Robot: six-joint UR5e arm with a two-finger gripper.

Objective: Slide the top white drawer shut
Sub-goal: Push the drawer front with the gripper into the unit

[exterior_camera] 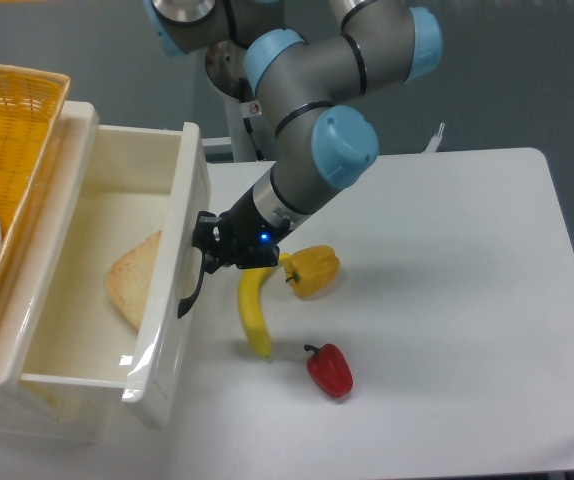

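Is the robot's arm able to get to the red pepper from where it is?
Probably yes. The red pepper lies in the open on the white table, some way from the end effector. Only the banana lies between, flat and low.

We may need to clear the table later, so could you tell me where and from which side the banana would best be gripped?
Grip the banana across its narrow middle, coming from straight above. It lies flat on the table with its long axis running toward the camera, so the fingers should close left to right. Its far end sits under the gripper, beside the yellow pepper.
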